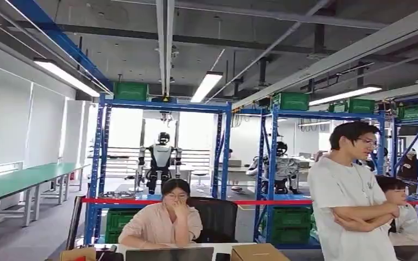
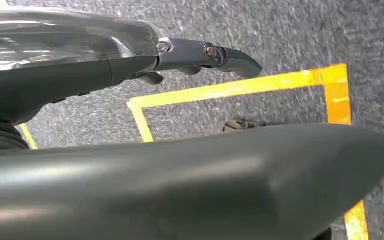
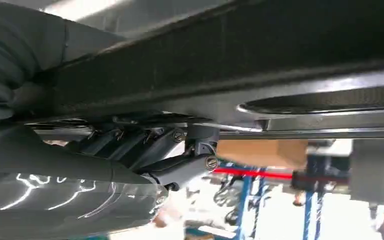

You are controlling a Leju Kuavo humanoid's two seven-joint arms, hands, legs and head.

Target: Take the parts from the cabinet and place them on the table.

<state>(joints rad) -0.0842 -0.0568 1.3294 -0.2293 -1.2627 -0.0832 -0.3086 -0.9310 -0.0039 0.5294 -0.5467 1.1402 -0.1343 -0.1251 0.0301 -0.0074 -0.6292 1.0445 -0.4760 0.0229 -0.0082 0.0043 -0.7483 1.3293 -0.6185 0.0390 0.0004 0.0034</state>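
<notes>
My left hand (image 2: pixel 190 55) hangs over grey carpet, its fingers stretched out and apart from the thumb (image 2: pixel 195 185), holding nothing. In the right wrist view, my right hand (image 3: pixel 165 155) lies close against a dark flat surface with a silver edge (image 3: pixel 300 133). Its fingers (image 3: pixel 190 162) are half bent toward that surface and stand apart from the glossy thumb (image 3: pixel 65 200), with nothing between them. Blue shelving racks (image 1: pixel 163 163) with green crates (image 1: pixel 291 220) stand across the room in the head view. I see no parts.
A seated person (image 1: pixel 166 220) faces me behind a laptop (image 1: pixel 168 254). Beside it are cardboard boxes (image 1: pixel 258 253). Two more people (image 1: pixel 354 201) are at the right. Red tape (image 1: pixel 250 202) runs along the racks. Yellow floor tape (image 2: pixel 240 87) marks the carpet under my left hand.
</notes>
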